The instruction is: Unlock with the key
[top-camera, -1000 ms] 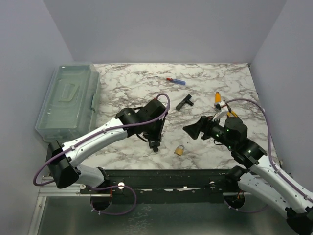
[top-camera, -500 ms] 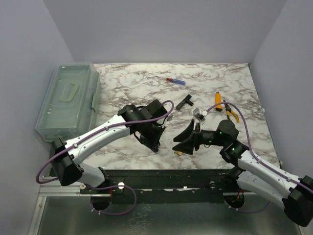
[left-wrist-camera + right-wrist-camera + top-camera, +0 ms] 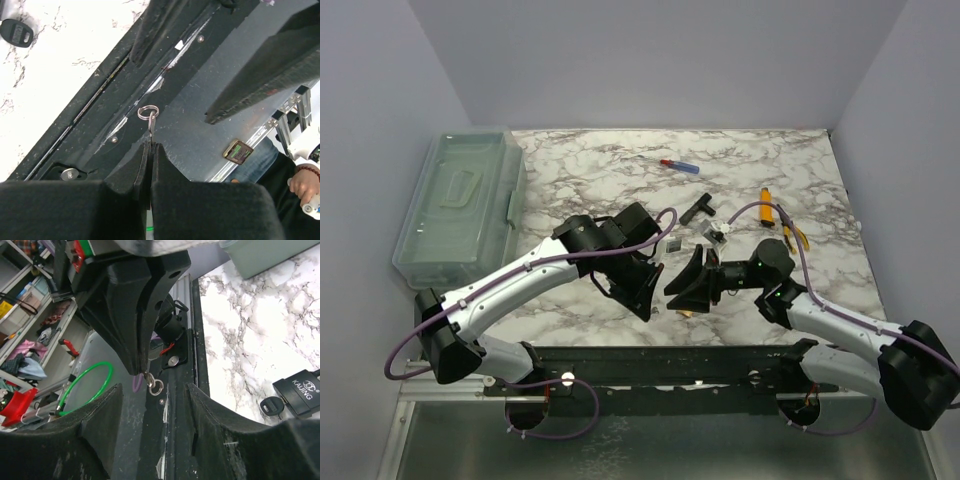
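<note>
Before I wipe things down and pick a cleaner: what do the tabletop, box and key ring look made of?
Tabletop: white with grey veins, smooth; marble or a marble-look laminate, I cannot tell. Box: pale green translucent plastic, moulded lid handle. Key ring: shiny silvery wire loop, probably steel.

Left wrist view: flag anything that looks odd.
The key pinched in the shut left gripper looks reversed: its split ring sticks out past the jaws, so the blade seems buried between them. It hangs over the marble tabletop, near its front edge.
</note>
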You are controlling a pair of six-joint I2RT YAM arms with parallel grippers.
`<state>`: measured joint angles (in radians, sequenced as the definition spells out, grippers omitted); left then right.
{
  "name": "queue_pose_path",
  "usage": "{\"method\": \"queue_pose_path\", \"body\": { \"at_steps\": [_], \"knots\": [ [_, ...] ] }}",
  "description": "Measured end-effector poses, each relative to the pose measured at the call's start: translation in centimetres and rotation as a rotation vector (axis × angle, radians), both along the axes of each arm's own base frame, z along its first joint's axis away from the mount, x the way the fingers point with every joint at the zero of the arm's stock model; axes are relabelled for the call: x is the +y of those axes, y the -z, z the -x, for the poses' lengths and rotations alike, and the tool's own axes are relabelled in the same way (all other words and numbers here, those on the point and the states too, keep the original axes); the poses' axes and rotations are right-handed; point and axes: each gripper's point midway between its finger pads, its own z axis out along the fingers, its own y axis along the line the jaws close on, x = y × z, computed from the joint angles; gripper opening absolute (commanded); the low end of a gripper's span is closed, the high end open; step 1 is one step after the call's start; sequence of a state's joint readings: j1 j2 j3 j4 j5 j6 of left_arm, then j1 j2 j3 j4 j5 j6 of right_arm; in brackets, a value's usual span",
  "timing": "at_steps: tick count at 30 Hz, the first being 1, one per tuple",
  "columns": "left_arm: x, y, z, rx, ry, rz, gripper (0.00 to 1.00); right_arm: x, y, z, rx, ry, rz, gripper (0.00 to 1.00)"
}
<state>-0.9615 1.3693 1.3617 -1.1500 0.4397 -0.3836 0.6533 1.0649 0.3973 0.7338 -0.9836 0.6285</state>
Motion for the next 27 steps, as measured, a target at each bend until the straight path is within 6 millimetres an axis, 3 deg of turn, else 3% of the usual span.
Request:
{"method": "queue_pose_path", "body": {
  "at_steps": [11,27],
  "knots": [
    [-0.4,-0.8,0.5,-0.003,0.024,0.039,0.00,0.6,-0.6,0.6,0.003,-0.052,-0.036,0.47],
    [-0.8,-1.3,0.2,-0.030,0.026,0.076,0.00,1.7,0.2,1.5,0.044,-0.105,-0.033,0.39]
  ]
}}
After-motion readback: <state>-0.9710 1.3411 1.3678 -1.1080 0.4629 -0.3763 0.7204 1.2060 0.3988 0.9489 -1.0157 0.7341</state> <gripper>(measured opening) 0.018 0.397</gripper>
